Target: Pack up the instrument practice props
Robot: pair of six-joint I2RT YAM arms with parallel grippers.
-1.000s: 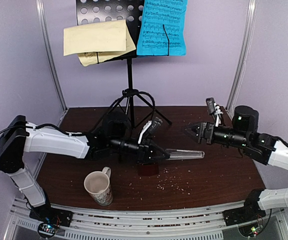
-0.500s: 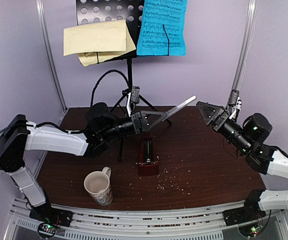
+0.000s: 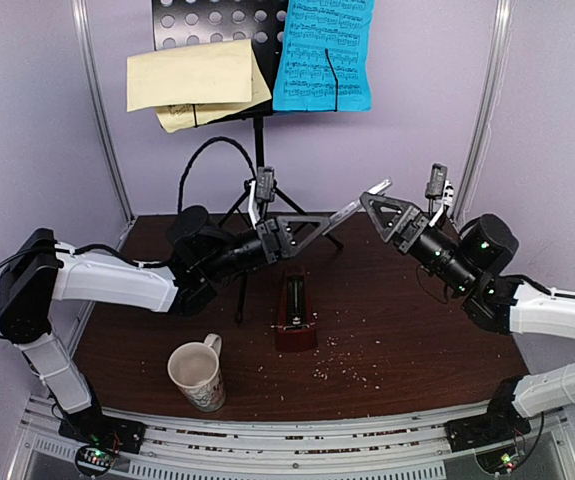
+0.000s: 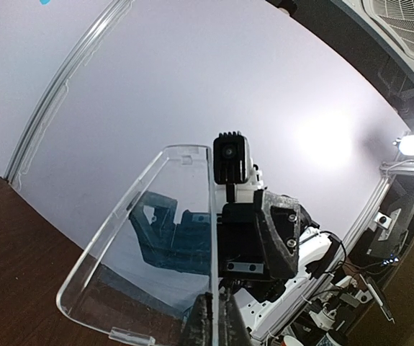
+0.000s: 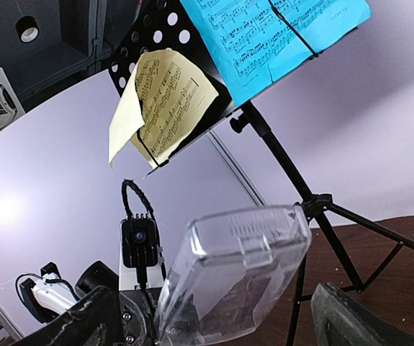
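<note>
My left end effector [image 3: 295,233] is pinched tight on one edge of the clear cover [image 3: 355,211], holding it aloft above the bare metronome [image 3: 294,318], which stands on the desk [image 3: 417,340]. My right end effector [image 3: 375,208] gapes wide at the cover's far end. If it closes off-centre, I judge the slick plastic could twist out of my thin grip and drop onto the metronome.

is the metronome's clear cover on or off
Off: the left pincer holds the clear cover in the air, above the bare metronome.
</note>
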